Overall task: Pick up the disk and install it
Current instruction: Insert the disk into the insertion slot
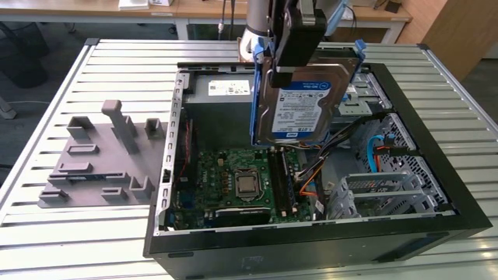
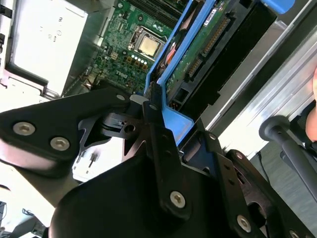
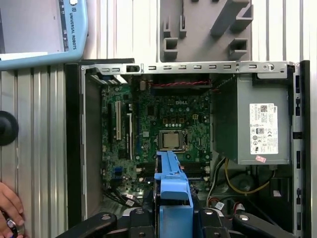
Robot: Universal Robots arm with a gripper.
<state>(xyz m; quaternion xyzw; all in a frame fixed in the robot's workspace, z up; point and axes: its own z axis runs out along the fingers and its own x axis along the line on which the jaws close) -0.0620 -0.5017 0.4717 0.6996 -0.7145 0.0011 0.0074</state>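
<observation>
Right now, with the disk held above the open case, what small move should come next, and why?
Probably carry it toward the exterior view's right: the gripper holds the disk above the motherboard, while the silver cage lies further right.

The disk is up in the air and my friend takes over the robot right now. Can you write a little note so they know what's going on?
End effector: shut on the disk, gripping its blue frame.
Disk: hanging upright over the open computer case, above the motherboard.
Done: the disk is picked up.
Left: the disk is not yet installed; it is clear of the case.
Watch: a person's hand is nearby in the first wrist view.
</observation>
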